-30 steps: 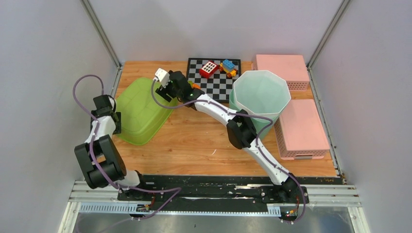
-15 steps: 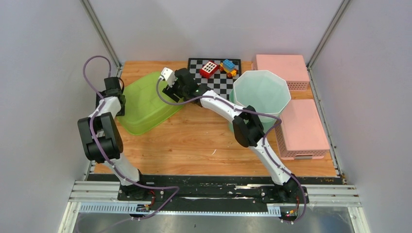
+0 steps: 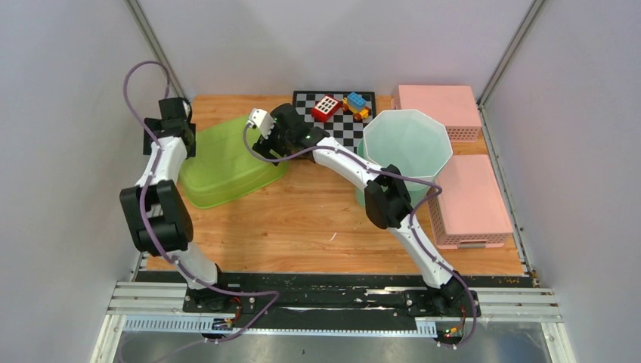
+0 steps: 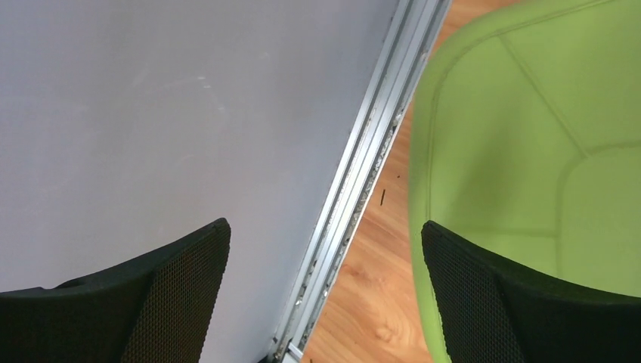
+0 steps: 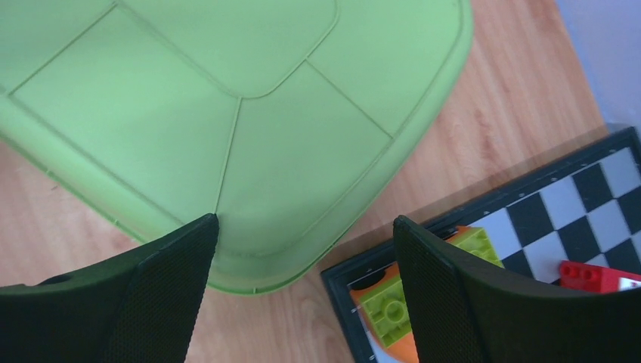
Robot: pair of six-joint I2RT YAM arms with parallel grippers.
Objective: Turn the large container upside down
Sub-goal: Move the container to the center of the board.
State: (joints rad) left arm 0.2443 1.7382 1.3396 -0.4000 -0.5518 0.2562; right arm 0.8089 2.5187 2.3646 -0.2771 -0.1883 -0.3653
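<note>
The large container is a lime-green plastic tub lying bottom-up on the left of the wooden table. Its ribbed underside fills the upper left of the right wrist view. My left gripper hangs open over the tub's far left edge by the wall. In the left wrist view the gripper has only the wall rail and bare wood between its fingers, and the tub lies under the right finger. My right gripper is open above the tub's right corner. In its own view this gripper holds nothing.
A checkerboard with toy bricks lies just right of the tub; it also shows in the right wrist view. A tall teal bucket stands upright beside it. Two pink boxes sit at the right. An aluminium rail lines the left wall.
The tub still lies bottom-up. My left arm swung toward the far left corner and its jaws widened. The right gripper shifted slightly right.
</note>
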